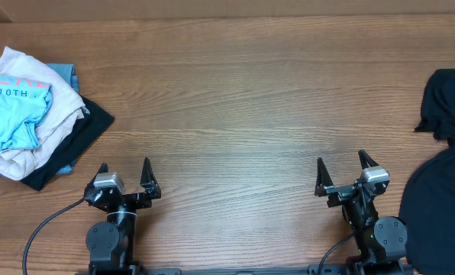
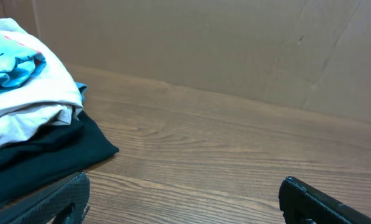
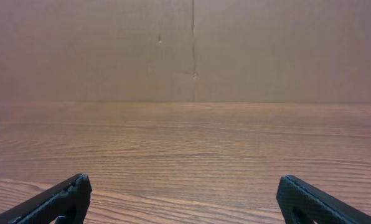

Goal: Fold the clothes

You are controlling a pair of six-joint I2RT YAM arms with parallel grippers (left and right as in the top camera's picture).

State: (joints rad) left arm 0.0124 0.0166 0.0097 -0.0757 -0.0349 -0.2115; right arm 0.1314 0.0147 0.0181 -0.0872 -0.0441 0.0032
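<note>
Black clothes lie crumpled at the table's right edge: one heap (image 1: pixel 450 103) further back, and a larger dark mass (image 1: pixel 440 218) near the front, partly cut off by the frame. My right gripper (image 1: pixel 341 158) (image 3: pixel 183 179) stands open just left of that mass, over bare wood, holding nothing. At the front left my left gripper (image 1: pixel 124 164) (image 2: pixel 184 180) is also open and empty. Neither wrist view shows the black clothes on the right.
At the far left sits a pile: a light blue shirt with pink lettering (image 1: pixel 14 107) (image 2: pixel 11 59) on a cream-white garment (image 1: pixel 52 114) (image 2: pixel 30 106), over a flat black garment (image 1: pixel 79 145) (image 2: pixel 48 149). A brown cardboard wall (image 3: pixel 192 50) backs the wooden table (image 1: pixel 235 99).
</note>
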